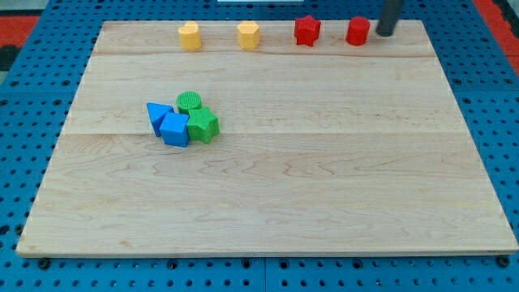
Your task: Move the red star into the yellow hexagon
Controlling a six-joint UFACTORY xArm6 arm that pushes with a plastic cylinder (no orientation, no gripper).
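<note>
The red star (306, 31) sits near the view's top edge of the wooden board (268, 203), right of centre. The yellow hexagon (248, 35) stands just to its left, a short gap apart. My tip (383, 33) is at the view's top right, right beside a second red block (358, 31), which lies between my tip and the red star.
Another yellow block (189, 36) sits left of the hexagon. A cluster lies at the board's left middle: a blue triangle (158, 115), a blue cube (174, 129), a green round block (190, 101) and a green star-like block (203, 126).
</note>
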